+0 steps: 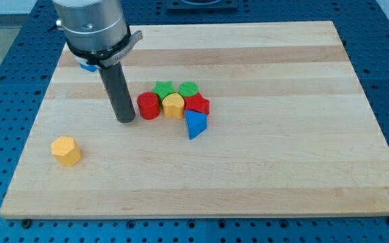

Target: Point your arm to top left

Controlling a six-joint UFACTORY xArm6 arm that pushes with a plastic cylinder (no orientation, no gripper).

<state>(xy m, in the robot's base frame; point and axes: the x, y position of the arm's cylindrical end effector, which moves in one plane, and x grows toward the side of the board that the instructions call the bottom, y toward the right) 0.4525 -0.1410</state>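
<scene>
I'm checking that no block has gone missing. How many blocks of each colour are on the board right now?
Red: 2, cylinder and star
Green: 2, star and a rounder block
Yellow: 2, one in the cluster, hexagon apart
Blue: 2, triangle and one mostly hidden behind the arm
Total: 8
</scene>
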